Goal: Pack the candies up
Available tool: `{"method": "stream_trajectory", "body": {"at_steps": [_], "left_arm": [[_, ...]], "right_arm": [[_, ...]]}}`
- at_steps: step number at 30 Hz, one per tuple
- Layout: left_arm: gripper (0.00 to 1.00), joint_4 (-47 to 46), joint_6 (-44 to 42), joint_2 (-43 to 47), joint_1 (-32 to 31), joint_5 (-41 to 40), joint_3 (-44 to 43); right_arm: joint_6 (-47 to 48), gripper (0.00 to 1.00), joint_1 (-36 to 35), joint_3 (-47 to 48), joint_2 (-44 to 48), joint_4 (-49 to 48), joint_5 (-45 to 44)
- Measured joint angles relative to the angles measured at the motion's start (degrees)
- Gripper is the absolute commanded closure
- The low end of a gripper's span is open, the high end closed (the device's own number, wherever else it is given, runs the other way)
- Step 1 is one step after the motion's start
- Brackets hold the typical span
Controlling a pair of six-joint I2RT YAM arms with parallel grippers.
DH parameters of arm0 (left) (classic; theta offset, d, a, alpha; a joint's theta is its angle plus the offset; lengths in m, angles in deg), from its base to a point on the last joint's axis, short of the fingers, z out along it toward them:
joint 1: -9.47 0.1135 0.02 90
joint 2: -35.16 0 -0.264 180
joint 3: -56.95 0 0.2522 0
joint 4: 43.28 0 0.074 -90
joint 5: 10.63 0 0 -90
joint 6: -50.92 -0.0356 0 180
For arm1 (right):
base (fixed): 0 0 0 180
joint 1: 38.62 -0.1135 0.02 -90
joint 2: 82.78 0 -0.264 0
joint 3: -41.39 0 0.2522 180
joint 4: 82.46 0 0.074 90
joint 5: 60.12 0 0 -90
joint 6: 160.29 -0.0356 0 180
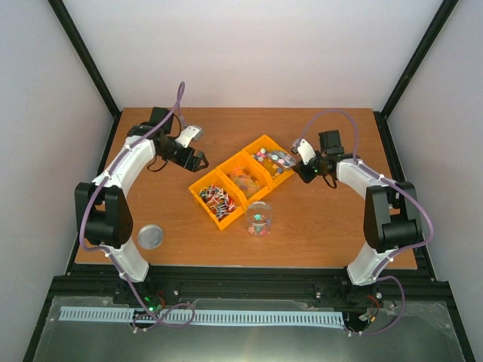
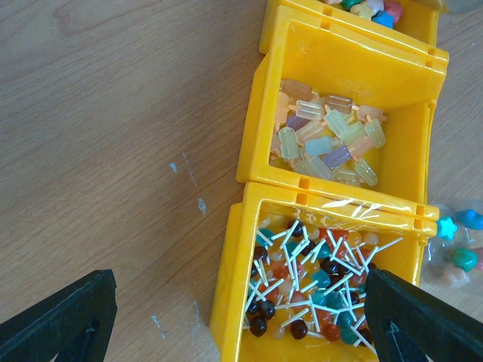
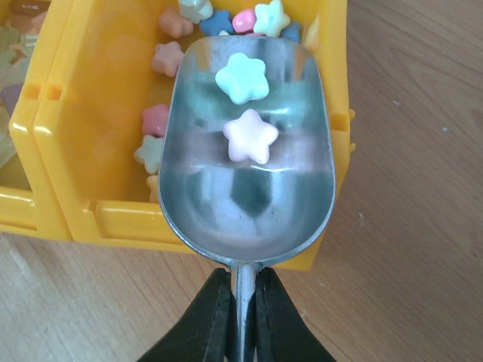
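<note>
1. Nearest, on the bench: round metal lid, set off to the left. It leaves the jar mouth free.
2. Clear jar stands open beside the lollipop bin, a few candies already inside.
3. Middle bin holds pastel popsicle-shaped sweets.
4. Far bin: the right gripper is clamped on the handle of the metal scoop. The scoop is held level over the bin, probably so its two star candies don't slide out.
5. Farthest: the left gripper is spread wide and empty, hovering left of the bins, seemingly out of the scoop's way.
</note>
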Motion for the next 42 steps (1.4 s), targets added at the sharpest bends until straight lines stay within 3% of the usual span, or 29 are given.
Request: {"method": "stream_trajectory", "body": {"at_steps": [6, 17, 32, 42], "left_arm": [[0.2, 0.5, -2.4, -1.4, -1.8, -0.8, -1.3], [0.35, -1.5, -3.7, -9.2, -10.5, -5.0, -3.3], [0.79, -6.6, -4.3, -17.0, -12.3, -5.8, -7.8], [0.84, -8.2, -8.0, -17.4, -12.3, -5.6, -7.6]], "right_arm": [[4.7, 0.97, 0.0, 4.0, 1.0, 10.8, -4.5], [6.1, 0.97, -2.1, 16.2, -2.2, 27.5, -13.1], [5.9, 0.97, -7.0, 31.6, -14.1, 36.9, -20.1], [4.7, 0.97, -8.5, 40.1, -21.1, 41.3, -21.0]]}}
